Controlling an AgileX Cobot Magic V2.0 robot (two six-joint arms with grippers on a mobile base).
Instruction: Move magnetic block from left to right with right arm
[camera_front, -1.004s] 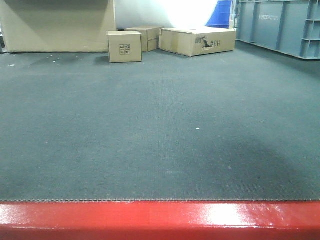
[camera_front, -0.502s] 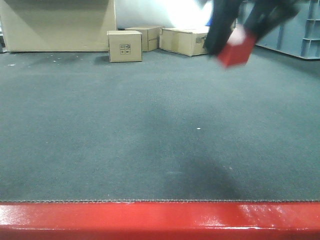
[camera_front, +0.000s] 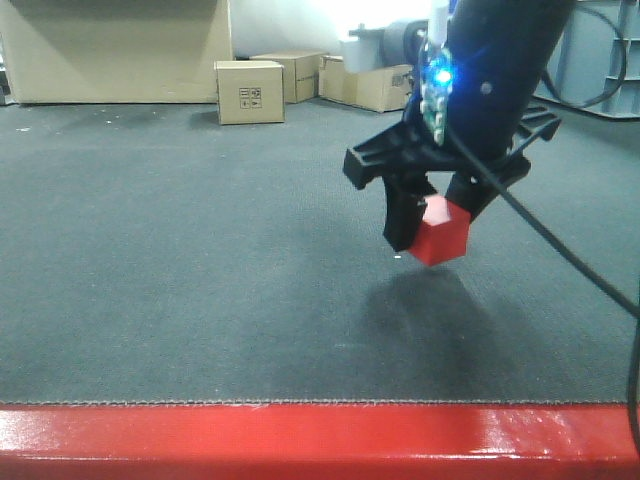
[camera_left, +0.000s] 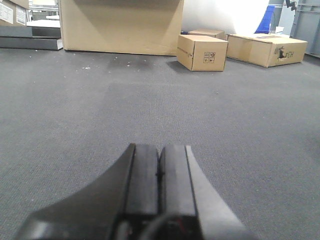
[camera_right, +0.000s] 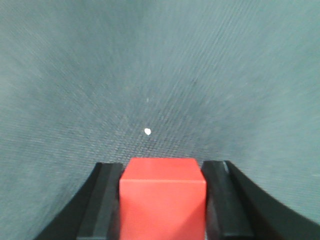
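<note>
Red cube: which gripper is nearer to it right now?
Right. The right gripper is clamped on the red cube, holding it above the carpet. The left gripper is shut and empty, with no cube in its view.

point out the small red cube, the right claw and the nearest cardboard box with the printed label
small red matte cube (camera_front: 441, 233), front view, front face
right claw (camera_right: 163, 200), right wrist view, midway between fingertips, on the clamped cube
brown cardboard box with printed label (camera_front: 249, 93), front view, front face

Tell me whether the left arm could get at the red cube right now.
Probably not cleanly: the red cube is clamped in the right end effector above the carpet, its sides covered, and the left end effector is shut.
</note>
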